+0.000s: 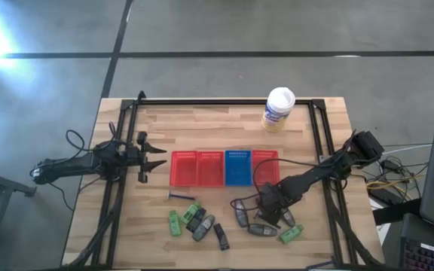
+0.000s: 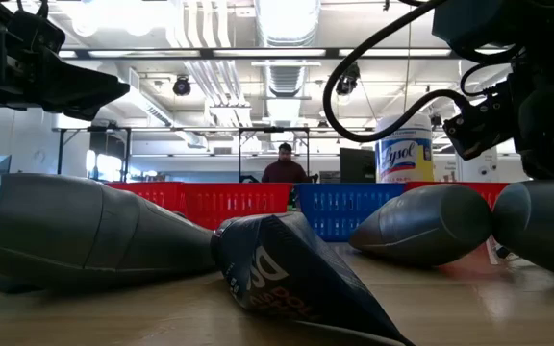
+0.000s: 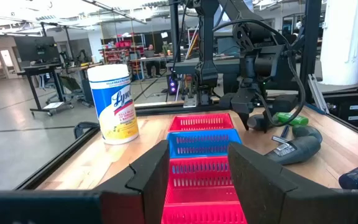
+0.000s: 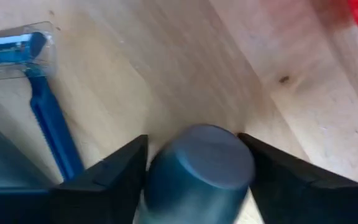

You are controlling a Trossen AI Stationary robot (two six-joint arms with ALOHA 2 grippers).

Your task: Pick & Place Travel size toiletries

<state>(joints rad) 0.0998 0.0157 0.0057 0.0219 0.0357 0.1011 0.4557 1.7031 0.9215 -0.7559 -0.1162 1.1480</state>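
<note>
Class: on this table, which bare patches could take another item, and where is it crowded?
Bare wood lies between the white tub and the baskets, and along the table's far edge. It is crowded in front of the baskets, where toiletries cluster.

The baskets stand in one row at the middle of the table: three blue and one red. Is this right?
Not quite. The high view shows the colours reversed: three red baskets and one blue basket. They do stand in one row at the middle of the table.
</note>
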